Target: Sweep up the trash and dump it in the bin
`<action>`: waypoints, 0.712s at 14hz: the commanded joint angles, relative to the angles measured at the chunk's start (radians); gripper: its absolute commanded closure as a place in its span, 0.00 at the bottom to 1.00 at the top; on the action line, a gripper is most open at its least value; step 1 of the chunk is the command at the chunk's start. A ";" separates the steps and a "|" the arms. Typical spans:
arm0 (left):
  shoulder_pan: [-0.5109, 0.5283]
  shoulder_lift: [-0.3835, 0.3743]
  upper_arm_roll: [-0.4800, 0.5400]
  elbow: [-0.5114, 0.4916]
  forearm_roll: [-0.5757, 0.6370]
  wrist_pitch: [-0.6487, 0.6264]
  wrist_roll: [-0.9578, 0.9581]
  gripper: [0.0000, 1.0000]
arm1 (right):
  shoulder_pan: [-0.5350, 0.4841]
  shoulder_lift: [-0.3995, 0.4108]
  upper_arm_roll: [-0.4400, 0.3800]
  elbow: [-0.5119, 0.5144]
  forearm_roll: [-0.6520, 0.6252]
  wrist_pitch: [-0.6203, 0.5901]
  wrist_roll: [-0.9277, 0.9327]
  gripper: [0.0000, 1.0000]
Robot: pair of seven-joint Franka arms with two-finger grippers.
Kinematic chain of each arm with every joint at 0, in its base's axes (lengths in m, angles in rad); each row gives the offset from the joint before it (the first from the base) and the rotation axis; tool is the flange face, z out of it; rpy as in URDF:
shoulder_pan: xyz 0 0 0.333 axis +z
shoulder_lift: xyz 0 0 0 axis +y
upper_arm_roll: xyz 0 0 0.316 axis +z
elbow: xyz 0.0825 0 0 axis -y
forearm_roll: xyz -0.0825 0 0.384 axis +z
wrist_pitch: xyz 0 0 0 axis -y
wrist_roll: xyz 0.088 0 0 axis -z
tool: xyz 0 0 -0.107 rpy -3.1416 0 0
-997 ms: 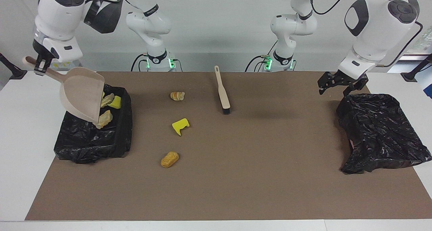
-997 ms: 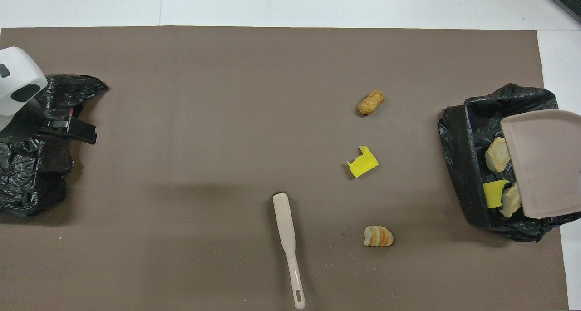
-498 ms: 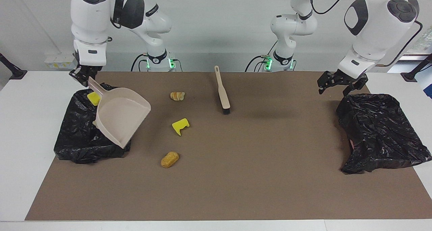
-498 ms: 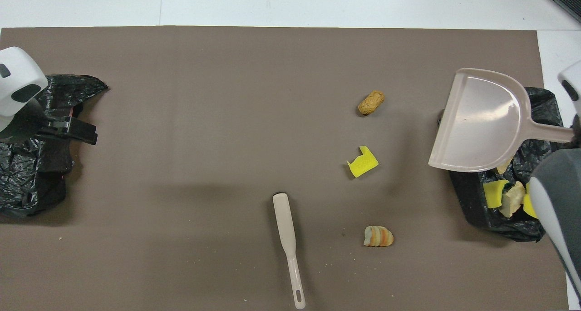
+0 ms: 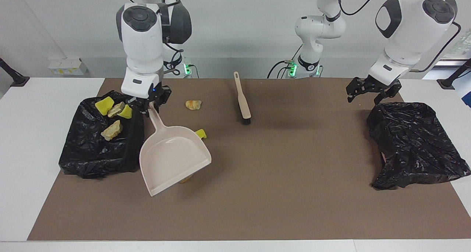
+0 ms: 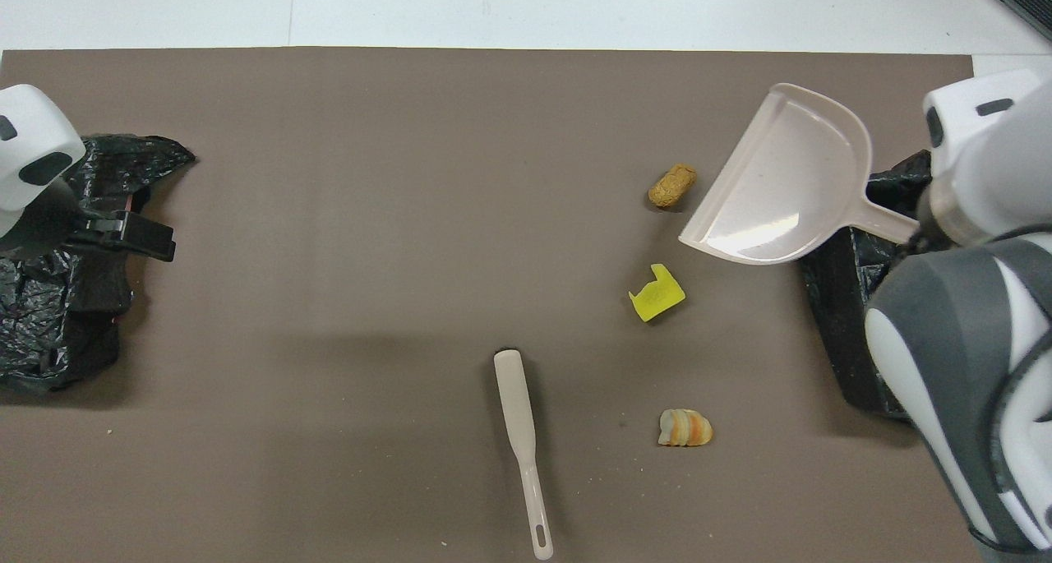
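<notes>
Your right gripper [image 5: 153,103] grips the dustpan [image 5: 173,164] by its handle, holding the empty pan in the air over the mat [image 5: 279,193] beside the bin [image 5: 92,160]. Four trash lumps [image 5: 112,128] lie in that bin on its black liner; three more [image 6: 656,293] remain on the mat, near the pan. The brush [image 5: 242,99] lies alone. Your left gripper [image 5: 369,90] waits, fingers spread, over the edge of a crumpled black bag [image 5: 415,145].

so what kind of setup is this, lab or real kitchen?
Likely a robotics lab bench: two arms fixed at a white table with a brown mat, and staged props such as a dustpan, a brush and a bag-lined bin.
</notes>
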 commanded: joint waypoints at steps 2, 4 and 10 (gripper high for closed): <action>-0.006 -0.012 0.001 -0.002 0.019 -0.021 -0.007 0.00 | 0.090 0.194 0.011 0.213 0.030 0.053 0.276 1.00; -0.008 -0.018 0.001 -0.005 0.019 -0.021 -0.005 0.00 | 0.145 0.286 0.014 0.304 0.036 0.067 0.443 1.00; -0.008 -0.024 -0.001 -0.013 0.019 -0.037 0.006 0.00 | 0.250 0.539 0.029 0.483 0.045 0.210 0.727 1.00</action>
